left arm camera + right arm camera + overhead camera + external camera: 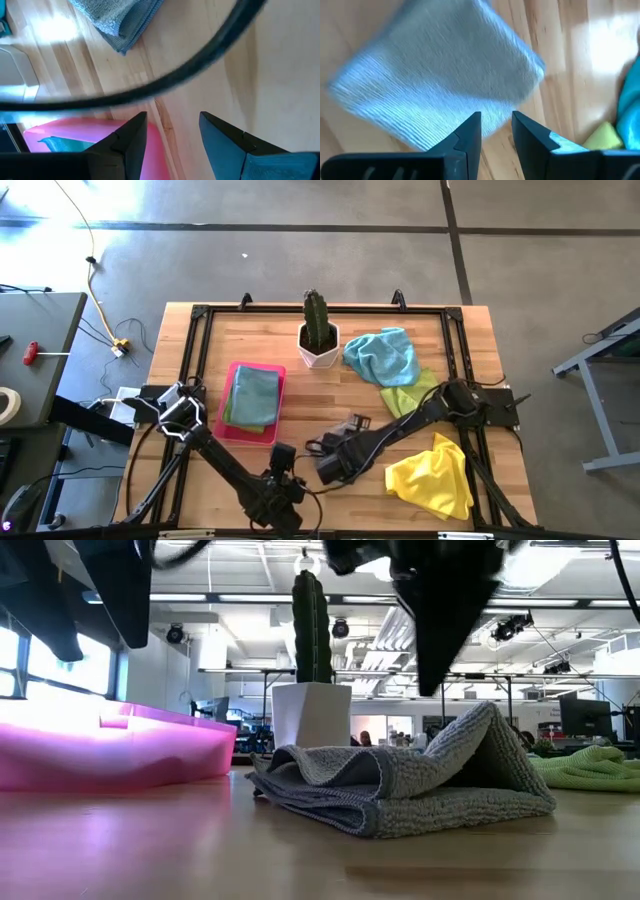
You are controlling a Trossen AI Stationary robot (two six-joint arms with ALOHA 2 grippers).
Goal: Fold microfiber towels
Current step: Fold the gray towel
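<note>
Presently I am hovering my right gripper (pixel 496 131) just above the folded grey towel (pixel 410 785) on the table (pixel 300 405) — jaws slightly spread, pinching nothing, probably so the fold can settle. My left gripper (pixel 172 135) is waiting spread beside the pink tray (pixel 236 430), which is holding 2 towels. No legible writing is showing.

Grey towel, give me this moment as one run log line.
grey towel: folded, on table, free | right gripper: open above it | left gripper: open, near pink tray | yellow towel: unfolded
</note>
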